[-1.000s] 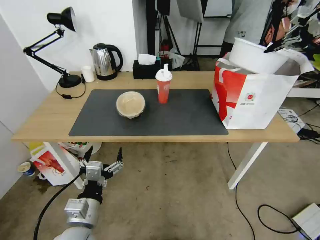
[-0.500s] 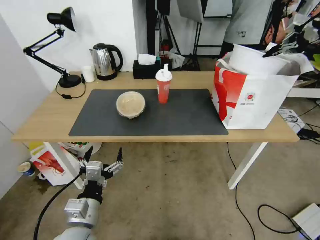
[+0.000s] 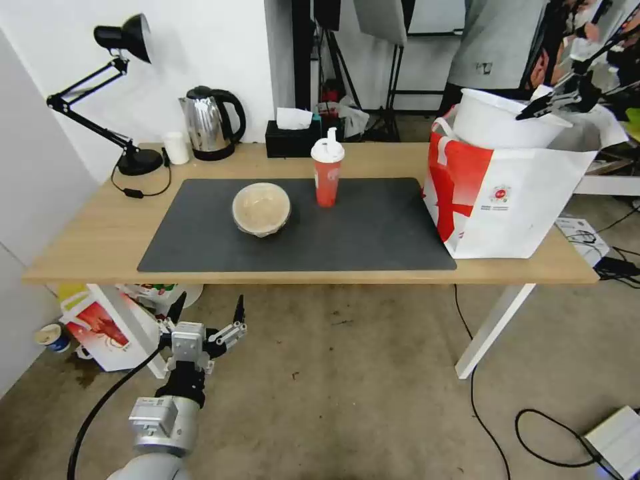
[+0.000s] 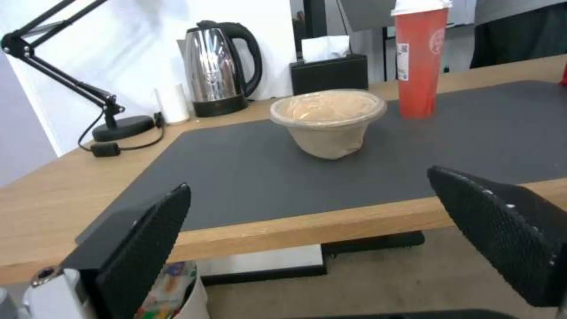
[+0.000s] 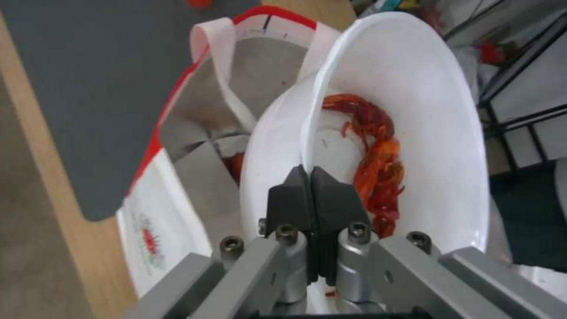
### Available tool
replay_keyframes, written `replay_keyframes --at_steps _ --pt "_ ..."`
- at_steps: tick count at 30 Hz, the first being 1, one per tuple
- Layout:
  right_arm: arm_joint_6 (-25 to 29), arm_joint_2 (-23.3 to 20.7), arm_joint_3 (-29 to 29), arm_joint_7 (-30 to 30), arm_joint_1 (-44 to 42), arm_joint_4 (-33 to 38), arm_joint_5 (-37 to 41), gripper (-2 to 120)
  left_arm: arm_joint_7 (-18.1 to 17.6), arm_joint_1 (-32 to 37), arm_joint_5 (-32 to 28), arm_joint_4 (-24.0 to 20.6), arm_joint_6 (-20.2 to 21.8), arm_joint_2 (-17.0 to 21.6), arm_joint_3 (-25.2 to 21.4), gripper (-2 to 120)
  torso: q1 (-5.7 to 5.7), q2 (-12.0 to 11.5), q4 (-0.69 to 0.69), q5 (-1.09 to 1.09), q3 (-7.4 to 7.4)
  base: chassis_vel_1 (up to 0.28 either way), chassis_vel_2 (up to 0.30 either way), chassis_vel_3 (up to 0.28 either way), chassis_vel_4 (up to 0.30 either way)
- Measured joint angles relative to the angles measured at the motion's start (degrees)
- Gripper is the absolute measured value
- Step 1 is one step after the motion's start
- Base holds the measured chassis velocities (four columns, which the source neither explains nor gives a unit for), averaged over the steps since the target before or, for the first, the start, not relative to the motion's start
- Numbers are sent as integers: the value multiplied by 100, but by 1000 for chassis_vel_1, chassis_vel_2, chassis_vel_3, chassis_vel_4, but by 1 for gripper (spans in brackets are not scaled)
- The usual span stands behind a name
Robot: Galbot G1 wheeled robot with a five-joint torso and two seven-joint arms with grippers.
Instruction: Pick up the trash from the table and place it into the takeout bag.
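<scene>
Light-wood table (image 3: 87, 240), grey mat (image 3: 373, 227), concrete floor.
Right gripper (image 5: 310, 177) pinches crayfish bowl (image 3: 500, 120) rim in takeout bag (image 3: 520, 200) mouth, upper right; left gripper (image 3: 207, 313) spread, lower left.

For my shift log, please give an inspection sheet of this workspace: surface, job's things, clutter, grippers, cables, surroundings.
Surface: table with dark mat; nothing spilled seen.
Job's things: white bowl with red shells held at the mouth of the bag, not released; beige bowl and red cup upright on the mat.
Clutter: lamp, kettle, small cup, tissue box along the far edge.
Grippers: right gripper shut on the white bowl's rim; left gripper open, low before the table.
Cables: lamp cord on the table; black cables on the floor.
Surroundings: a second bag under the table.
</scene>
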Motion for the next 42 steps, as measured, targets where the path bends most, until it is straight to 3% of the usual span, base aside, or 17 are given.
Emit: replay_keyframes --at_steps 4,9,13,16,18,21,26,30,42 --pt "44 -35 0 159 -10 -4 -27 4 0 0 0 0 0 0 0 100 0 0 -1 0 0 0 0 0 0" --pt "44 -80 -28 187 38 -21 -29 25 0 0 0 0 0 0 0 100 0 0 0 0 0 0 0 0 0" --pt "41 -85 -45 187 57 -21 -29 35 0 0 0 0 0 0 0 100 0 0 -1 0 0 0 0 0 0" --pt "31 -80 -60 186 67 -7 -26 52 0 0 0 0 0 0 0 100 0 0 0 0 0 0 0 0 0" --pt "29 -73 -63 186 69 1 -25 55 0 0 0 0 0 0 0 100 0 0 0 0 0 0 0 0 0" --pt "23 -50 -74 184 97 45 -14 70 0 0 0 0 0 0 0 100 0 0 0 0 0 0 0 0 0" --pt "18 -30 -147 185 189 79 11 82 0 0 0 0 0 0 0 100 0 0 0 0 0 0 0 0 0" --pt "12 26 -194 181 252 123 16 98 0 0 0 0 0 0 0 100 0 0 0 0 0 0 0 0 0" --pt "5 138 -389 160 475 262 28 100 0 0 0 0 0 0 0 100 0 0 -1 0 0 0 0 0 0"
